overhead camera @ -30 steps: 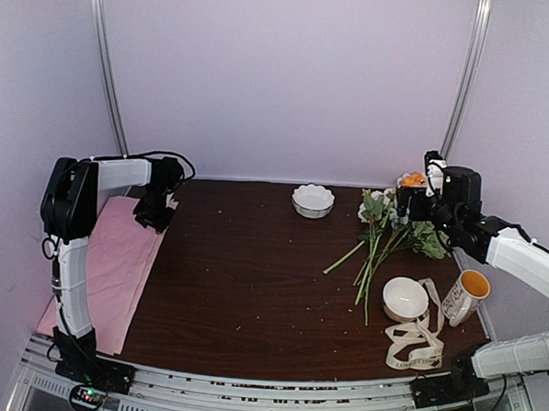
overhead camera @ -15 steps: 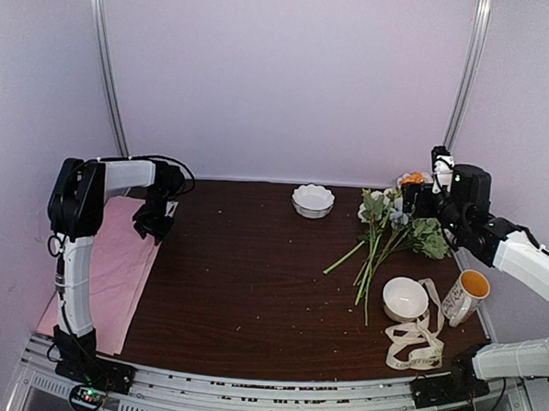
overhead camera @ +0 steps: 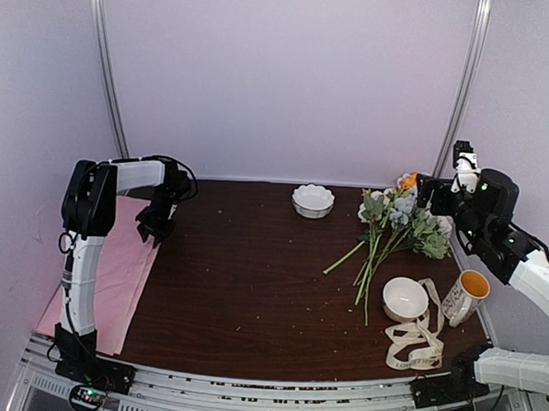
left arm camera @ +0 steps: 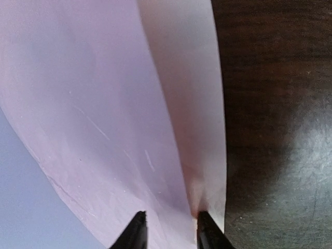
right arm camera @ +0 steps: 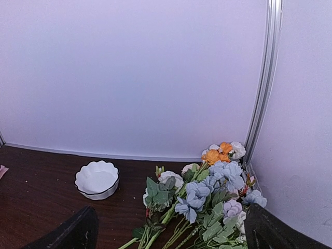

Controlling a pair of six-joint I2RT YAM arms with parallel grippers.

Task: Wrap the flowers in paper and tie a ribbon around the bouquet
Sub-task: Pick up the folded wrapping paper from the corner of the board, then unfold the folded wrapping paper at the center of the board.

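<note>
- the left tool [overhead camera: 154,225] is down at the far right corner of the paper [overhead camera: 106,261], at the left side of the desk [overhead camera: 251,296].
- in the left wrist view, its two black fingertips [left arm camera: 137,231] stand partly apart with a raised fold of the pink sheet [left arm camera: 104,129] running in between them. i cannot tell whether they are clenched on the fold or only straddling it.
- the paper lies flat along the left edge of the desk, its near end reaching about to the front edge.
- the right tool [overhead camera: 432,191] is released, jaws spread wide with nothing in them, hovering above the far right corner.
- the flowers [overhead camera: 393,226] lie on the desk under it, blooms towards the back right corner and green stems pointing to the middle of the desk.
- the right wrist view shows the blue, white and orange blooms [right arm camera: 207,192] beside a scalloped white bowl [right arm camera: 97,179].
- the ribbon [overhead camera: 415,337] lies in loose loops near the front right, touching a second white bowl [overhead camera: 405,298], with a mug [overhead camera: 466,296] just beside.
</note>
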